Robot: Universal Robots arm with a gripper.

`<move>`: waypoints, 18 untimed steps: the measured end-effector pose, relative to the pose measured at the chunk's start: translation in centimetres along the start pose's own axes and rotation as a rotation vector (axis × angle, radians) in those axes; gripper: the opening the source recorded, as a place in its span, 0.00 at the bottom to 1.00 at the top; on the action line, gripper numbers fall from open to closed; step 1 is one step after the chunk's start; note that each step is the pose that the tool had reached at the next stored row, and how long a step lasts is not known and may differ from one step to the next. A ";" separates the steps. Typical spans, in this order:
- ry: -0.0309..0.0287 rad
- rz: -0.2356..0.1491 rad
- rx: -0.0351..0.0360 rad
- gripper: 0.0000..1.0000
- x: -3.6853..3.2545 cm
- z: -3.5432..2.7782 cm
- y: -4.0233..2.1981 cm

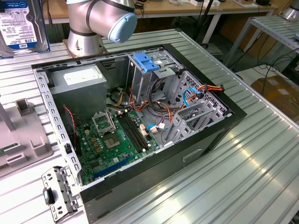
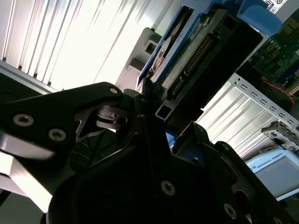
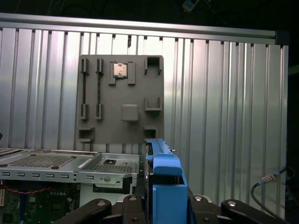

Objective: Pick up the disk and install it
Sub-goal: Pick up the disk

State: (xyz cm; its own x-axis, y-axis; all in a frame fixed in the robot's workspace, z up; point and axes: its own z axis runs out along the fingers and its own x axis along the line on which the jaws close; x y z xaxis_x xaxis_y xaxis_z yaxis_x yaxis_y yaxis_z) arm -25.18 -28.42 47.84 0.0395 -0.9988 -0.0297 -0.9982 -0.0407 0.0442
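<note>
**Disk gripped, well clear of the open case**

Exterior view: the disk shows at the upper corner on the exterior view's left, close to the camera, label facing it. It is well apart from the open computer case, which lies on the ribbed metal surface. The arm rises behind the case. Inside the case are a green motherboard, a grey power-supply box and a tall metal cage topped by a blue latch. A grey fixture tray sits on the surface at the exterior view's left.

Second wrist view: the black end effector meets the disk at one end. The contact lies in shadow, but the fingers do pinch it.

First wrist view: the disk's blue side rail stands upright between the two black jaws, which are narrowed onto it. Beyond lies the fixture tray, flat on the surface.
</note>
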 end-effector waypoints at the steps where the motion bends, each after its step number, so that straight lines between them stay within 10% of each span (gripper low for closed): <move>1: 0.0000 0.000 -0.0001 0.37 0.11 -0.01 -0.03; 18: 0.0000 0.000 -0.0001 0.37 0.74 -0.01 -0.36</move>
State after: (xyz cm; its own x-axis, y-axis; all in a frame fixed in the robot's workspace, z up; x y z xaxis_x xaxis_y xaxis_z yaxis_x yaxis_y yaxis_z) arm -24.79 -29.15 47.81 0.0394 -0.9988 -0.0297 -0.9982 -0.0407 0.0443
